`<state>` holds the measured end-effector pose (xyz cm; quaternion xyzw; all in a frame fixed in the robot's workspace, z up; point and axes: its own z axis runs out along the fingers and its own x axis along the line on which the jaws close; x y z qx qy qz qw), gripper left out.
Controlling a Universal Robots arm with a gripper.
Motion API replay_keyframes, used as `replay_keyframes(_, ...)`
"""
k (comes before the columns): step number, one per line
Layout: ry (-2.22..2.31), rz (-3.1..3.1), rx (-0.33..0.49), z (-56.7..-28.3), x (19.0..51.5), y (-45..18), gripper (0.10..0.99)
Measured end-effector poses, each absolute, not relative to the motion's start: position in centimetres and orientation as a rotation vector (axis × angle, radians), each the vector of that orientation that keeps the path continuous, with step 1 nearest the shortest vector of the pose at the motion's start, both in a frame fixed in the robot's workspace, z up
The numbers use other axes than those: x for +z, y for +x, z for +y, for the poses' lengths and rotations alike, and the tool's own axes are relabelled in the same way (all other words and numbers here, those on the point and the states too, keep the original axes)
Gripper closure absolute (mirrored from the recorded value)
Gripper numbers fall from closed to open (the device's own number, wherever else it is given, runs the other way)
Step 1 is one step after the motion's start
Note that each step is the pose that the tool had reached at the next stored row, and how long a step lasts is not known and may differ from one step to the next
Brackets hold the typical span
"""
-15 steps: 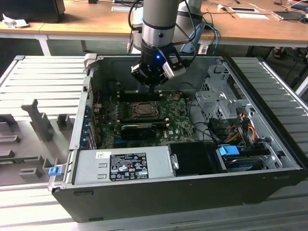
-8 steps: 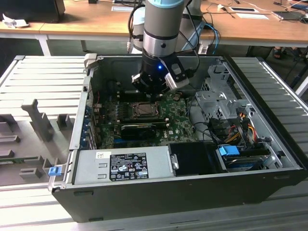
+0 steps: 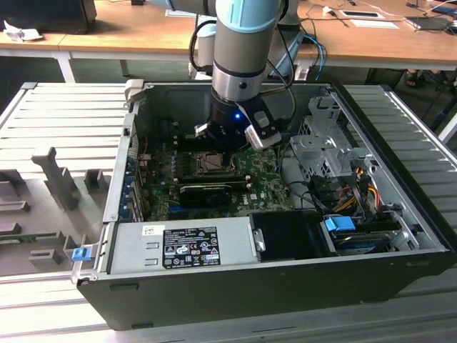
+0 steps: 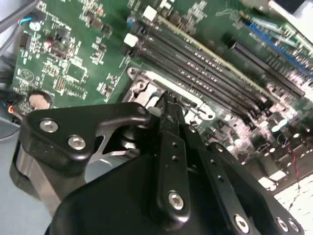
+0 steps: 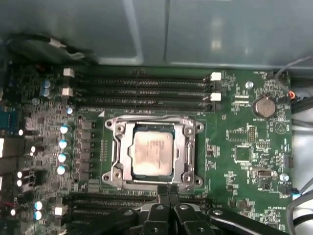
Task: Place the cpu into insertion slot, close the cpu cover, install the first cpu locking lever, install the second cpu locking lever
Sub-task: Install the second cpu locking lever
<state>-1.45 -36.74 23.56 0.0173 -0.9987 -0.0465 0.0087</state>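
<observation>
The cpu [image 5: 152, 155] lies flat in the insertion slot [image 5: 111, 147], its dull metal face up. The silver cpu cover [image 5: 185, 152] is down around it, framing the chip. A thin wire locking lever [image 5: 146, 118] runs along one edge of the frame. My gripper [image 5: 167, 190] is shut, its two black fingers pressed together with nothing visible between them, tips at the edge of the socket frame. In the second wrist view the gripper [image 4: 168, 100] reaches the silver frame [image 4: 146, 81]. In the exterior view the gripper [image 3: 227, 143] hangs right over the slot [image 3: 213, 161] inside the open case.
Memory slots [image 5: 142, 85] run along two opposite sides of the socket, a round battery [image 5: 264, 105] sits further off. A long black card [image 3: 206, 191], the power supply [image 3: 182, 246], a drive cage [image 3: 325, 146] and loose cables [image 3: 357, 182] crowd the case.
</observation>
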Motion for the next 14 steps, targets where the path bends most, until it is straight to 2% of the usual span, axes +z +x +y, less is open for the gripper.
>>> replay_keyframes(14,0.091,-3.125,-0.157,-37.4,22.3,-5.2,0.98)
